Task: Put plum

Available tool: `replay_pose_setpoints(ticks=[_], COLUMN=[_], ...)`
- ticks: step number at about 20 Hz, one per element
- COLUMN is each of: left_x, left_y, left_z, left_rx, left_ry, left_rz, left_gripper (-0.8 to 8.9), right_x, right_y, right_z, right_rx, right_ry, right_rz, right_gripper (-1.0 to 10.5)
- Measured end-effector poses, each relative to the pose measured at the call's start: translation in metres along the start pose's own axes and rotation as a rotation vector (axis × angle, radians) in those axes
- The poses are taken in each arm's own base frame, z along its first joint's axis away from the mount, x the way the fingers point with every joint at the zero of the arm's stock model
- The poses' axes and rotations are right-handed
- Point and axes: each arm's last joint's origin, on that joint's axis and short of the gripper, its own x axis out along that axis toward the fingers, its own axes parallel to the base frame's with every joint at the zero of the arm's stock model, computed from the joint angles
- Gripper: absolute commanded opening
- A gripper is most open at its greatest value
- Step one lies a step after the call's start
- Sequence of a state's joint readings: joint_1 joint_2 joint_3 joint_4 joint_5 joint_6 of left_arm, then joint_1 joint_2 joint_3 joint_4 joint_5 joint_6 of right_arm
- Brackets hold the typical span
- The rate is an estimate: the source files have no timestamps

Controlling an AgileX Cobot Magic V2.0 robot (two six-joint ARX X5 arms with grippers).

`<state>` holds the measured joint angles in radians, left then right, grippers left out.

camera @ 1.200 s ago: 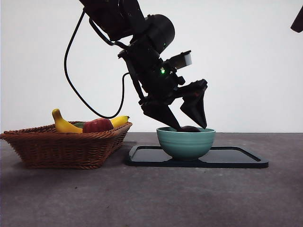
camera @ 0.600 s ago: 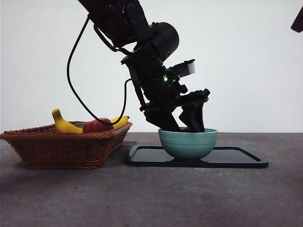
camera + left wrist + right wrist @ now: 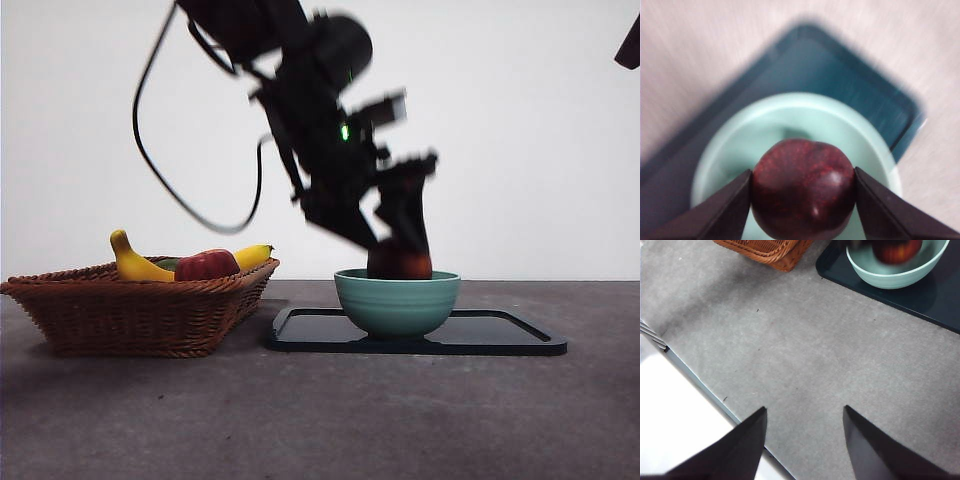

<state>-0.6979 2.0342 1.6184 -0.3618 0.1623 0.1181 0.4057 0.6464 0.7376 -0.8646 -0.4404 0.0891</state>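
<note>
The plum (image 3: 802,187), glossy dark maroon, sits between the jaws of my left gripper (image 3: 802,195), which is shut on it. In the front view the plum (image 3: 400,263) is still partly inside the teal bowl (image 3: 397,303), with the left gripper (image 3: 395,245) blurred around it. The bowl (image 3: 790,120) stands on a dark tray (image 3: 500,335). My right gripper (image 3: 805,440) is open over bare grey table, away from the bowl (image 3: 900,275); it shows only as a black tip at the front view's top right corner.
A wicker basket (image 3: 130,310) stands left of the tray, holding a banana (image 3: 135,262), a red apple (image 3: 207,265) and a small green fruit. In the right wrist view the basket corner (image 3: 765,247) and the table's edge (image 3: 695,385) show.
The left gripper went down into the bowl, shut on the plum, and has now lifted it partly above the rim. The right arm has not moved.
</note>
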Motion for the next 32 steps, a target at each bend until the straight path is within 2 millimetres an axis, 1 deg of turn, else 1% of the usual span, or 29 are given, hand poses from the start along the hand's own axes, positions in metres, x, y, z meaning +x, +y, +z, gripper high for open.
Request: replay_pose_setpoints(ticks=[1, 2, 4, 7, 9, 12, 13, 15, 17, 18, 20, 22, 24, 28, 32], left_x=[-0.012, -0.030, -0.062, -0.107, -0.146, -0.212, -0.230, -0.258, -0.278, -0.284, -0.289, -0.283, -0.267, -0.224, -0.188], left_y=[-0.001, -0.003, -0.007, -0.013, -0.016, -0.011, -0.009, -0.003, 0.005, 0.009, 0.017, 0.022, 0.030, 0.045, 0.060], left_z=[0.007, 0.016, 0.027, 0.036, 0.040, 0.035, 0.032, 0.022, 0.012, 0.006, -0.011, -0.030, -0.052, -0.090, -0.114], left_rx=[0.005, 0.011, 0.019, 0.023, 0.018, -0.021, -0.038, -0.077, -0.114, -0.131, -0.171, -0.201, -0.227, -0.268, -0.286], left_ry=[-0.028, -0.070, -0.116, -0.151, -0.185, -0.234, -0.235, -0.228, -0.226, -0.225, -0.219, -0.200, -0.175, -0.121, -0.088], left_rz=[0.003, 0.008, 0.014, 0.019, 0.036, 0.080, 0.098, 0.133, 0.175, 0.196, 0.236, 0.258, 0.277, 0.296, 0.325], left_gripper=[2.64, 2.64, 2.64, 2.46, 2.47, 2.47, 2.47, 2.47, 2.47, 2.47, 2.47, 2.47, 2.47, 2.47, 2.47], right_x=[0.000, 0.000, 0.000, 0.000, 0.000, 0.000, 0.000, 0.000, 0.000, 0.000, 0.000, 0.000, 0.000, 0.000, 0.000], right_y=[0.000, 0.000, 0.000, 0.000, 0.000, 0.000, 0.000, 0.000, 0.000, 0.000, 0.000, 0.000, 0.000, 0.000, 0.000], right_z=[0.000, 0.000, 0.000, 0.000, 0.000, 0.000, 0.000, 0.000, 0.000, 0.000, 0.000, 0.000, 0.001, 0.002, 0.002], right_rx=[-0.001, -0.003, -0.003, -0.005, -0.007, -0.007, -0.007, -0.008, -0.010, -0.010, -0.011, -0.012, -0.014, -0.018, -0.018], right_ry=[0.000, 0.000, 0.000, 0.000, 0.000, 0.000, 0.000, 0.000, 0.000, 0.000, 0.000, -0.001, -0.006, -0.015, -0.015], right_rz=[0.000, 0.000, 0.000, 0.000, 0.000, 0.000, 0.000, 0.000, 0.000, 0.000, 0.000, 0.000, 0.000, 0.001, 0.001], right_gripper=[2.4, 2.4, 2.4, 2.4, 2.4, 2.4, 2.4, 2.4, 2.4, 2.4, 2.4, 2.4, 2.4, 2.4, 2.4])
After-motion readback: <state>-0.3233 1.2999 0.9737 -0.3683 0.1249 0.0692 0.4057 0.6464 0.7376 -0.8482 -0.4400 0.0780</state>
